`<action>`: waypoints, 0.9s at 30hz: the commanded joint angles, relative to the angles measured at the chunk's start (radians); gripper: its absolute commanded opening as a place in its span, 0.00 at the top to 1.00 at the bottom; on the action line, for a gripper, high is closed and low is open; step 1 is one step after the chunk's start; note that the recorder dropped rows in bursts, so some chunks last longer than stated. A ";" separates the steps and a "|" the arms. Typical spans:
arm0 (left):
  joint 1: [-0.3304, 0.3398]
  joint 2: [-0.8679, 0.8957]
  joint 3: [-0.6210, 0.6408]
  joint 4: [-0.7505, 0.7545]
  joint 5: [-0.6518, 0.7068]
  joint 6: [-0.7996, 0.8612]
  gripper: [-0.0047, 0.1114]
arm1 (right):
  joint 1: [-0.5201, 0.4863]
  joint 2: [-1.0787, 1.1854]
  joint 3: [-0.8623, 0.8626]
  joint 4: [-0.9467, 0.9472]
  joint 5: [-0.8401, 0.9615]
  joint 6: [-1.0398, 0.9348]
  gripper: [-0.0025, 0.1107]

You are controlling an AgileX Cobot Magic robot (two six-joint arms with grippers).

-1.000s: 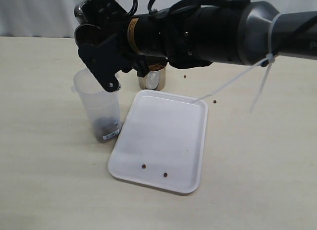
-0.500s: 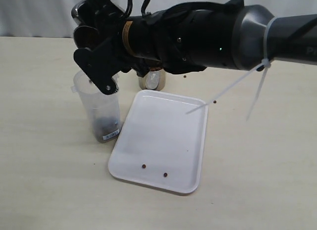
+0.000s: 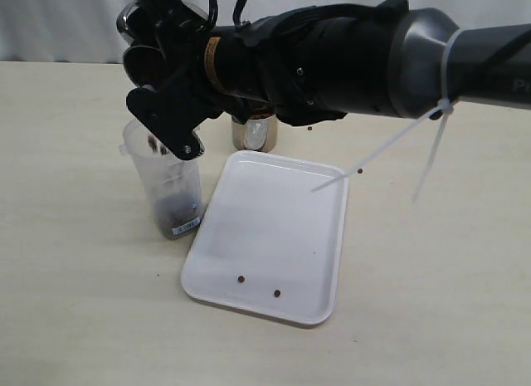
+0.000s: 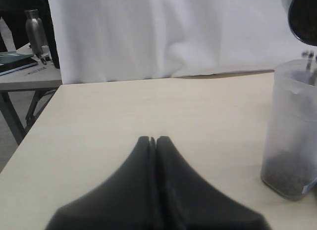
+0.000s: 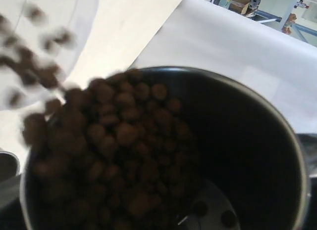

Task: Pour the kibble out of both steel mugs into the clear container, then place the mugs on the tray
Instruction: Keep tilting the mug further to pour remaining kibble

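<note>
My right gripper (image 3: 162, 70) is shut on a steel mug (image 3: 137, 61), held tipped above the clear container (image 3: 168, 174). Kibble (image 5: 114, 141) slides over the mug's rim (image 5: 280, 123) and falls into the container (image 4: 292, 131), where a dark layer of kibble (image 3: 175, 212) lies at the bottom. The other steel mug (image 3: 255, 134) stands behind the white tray (image 3: 282, 212), partly hidden by the arm. My left gripper (image 4: 152, 140) is shut and empty, low over the table to the left of the container.
Two stray pellets (image 3: 241, 279) lie on the tray's near end, and others (image 3: 359, 171) lie on the table beyond it. White cable-tie tails (image 3: 431, 158) stick out from the right arm. A side table with a bottle (image 4: 35, 29) stands past the table's far edge.
The right gripper has tipped the mug further over the container, and kibble now falls from it. The left gripper has not moved.
</note>
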 commanded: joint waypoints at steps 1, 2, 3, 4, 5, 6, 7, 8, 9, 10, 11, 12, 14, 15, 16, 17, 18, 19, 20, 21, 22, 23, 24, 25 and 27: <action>0.002 0.005 -0.006 -0.001 -0.012 -0.002 0.96 | 0.001 -0.007 0.000 -0.011 -0.004 -0.002 0.93; 0.002 0.005 -0.006 -0.001 -0.012 -0.002 0.96 | 0.001 -0.007 0.000 -0.011 -0.011 -0.002 0.93; 0.002 0.005 -0.006 -0.001 -0.012 -0.002 0.96 | 0.001 -0.007 0.000 -0.011 -0.017 -0.002 0.93; 0.002 0.005 -0.006 -0.001 -0.012 -0.002 0.96 | 0.001 -0.007 0.000 -0.011 -0.017 -0.002 0.93; 0.002 0.005 -0.006 -0.001 -0.012 -0.002 0.96 | 0.001 -0.007 0.000 -0.011 -0.017 -0.007 0.93; 0.002 0.005 -0.006 -0.001 -0.012 -0.002 0.96 | 0.001 -0.007 0.000 -0.018 -0.017 -0.009 0.93; 0.002 0.005 -0.006 -0.001 -0.012 -0.002 0.96 | 0.001 -0.007 0.000 -0.033 -0.017 -0.009 0.93; 0.002 0.005 -0.006 -0.001 -0.012 -0.002 0.96 | 0.001 -0.007 0.000 -0.037 -0.015 -0.009 0.93; 0.002 0.005 -0.006 -0.001 -0.012 -0.002 0.96 | 0.001 -0.007 0.000 -0.041 -0.015 -0.009 0.93; 0.002 0.005 -0.006 -0.001 -0.012 -0.002 0.96 | 0.001 -0.007 0.000 -0.041 -0.015 -0.009 0.93; 0.002 0.005 -0.006 -0.001 -0.012 -0.002 0.96 | 0.001 -0.007 0.000 -0.047 -0.015 -0.009 0.93; 0.002 0.005 -0.006 -0.001 -0.012 -0.002 0.96 | 0.001 -0.007 0.000 -0.057 -0.015 -0.009 0.93; 0.002 0.005 -0.006 -0.001 -0.012 -0.002 0.96 | 0.001 -0.007 0.000 -0.057 -0.015 -0.009 0.93; 0.002 0.005 -0.006 -0.001 -0.012 -0.002 0.96 | 0.001 -0.007 0.000 -0.057 -0.015 -0.009 0.93; 0.002 0.005 -0.006 -0.001 -0.012 -0.002 0.96 | 0.001 -0.007 0.000 -0.057 -0.015 -0.009 0.93; 0.002 0.005 -0.006 -0.001 -0.012 -0.002 0.96 | 0.001 -0.007 0.000 -0.057 -0.015 -0.009 0.93; 0.002 0.005 -0.006 -0.001 -0.012 -0.002 0.96 | 0.001 -0.007 0.000 -0.057 -0.015 -0.009 0.93; 0.002 0.005 -0.006 -0.001 -0.012 -0.002 0.96 | 0.001 -0.007 0.000 -0.057 -0.015 -0.009 0.93; 0.002 0.005 -0.006 -0.001 -0.012 -0.002 0.96 | 0.001 -0.007 0.000 -0.057 -0.015 -0.009 0.93; 0.002 0.005 -0.006 -0.001 -0.012 -0.002 0.96 | 0.001 -0.007 0.000 -0.057 -0.015 -0.009 0.93; 0.002 0.005 -0.006 -0.001 -0.012 -0.002 0.96 | 0.001 -0.007 0.000 -0.057 -0.015 -0.009 0.93; 0.002 0.005 -0.006 -0.001 -0.012 -0.002 0.96 | 0.001 -0.007 0.000 -0.057 -0.015 -0.009 0.93; 0.002 0.005 -0.006 -0.001 -0.012 -0.002 0.96 | 0.001 -0.007 0.000 -0.057 -0.015 -0.009 0.93; 0.002 0.005 -0.006 -0.001 -0.012 -0.002 0.96 | 0.001 -0.007 0.000 -0.057 -0.015 -0.009 0.93; 0.002 0.005 -0.006 -0.001 -0.012 -0.002 0.96 | 0.001 -0.007 0.000 -0.057 -0.015 -0.009 0.93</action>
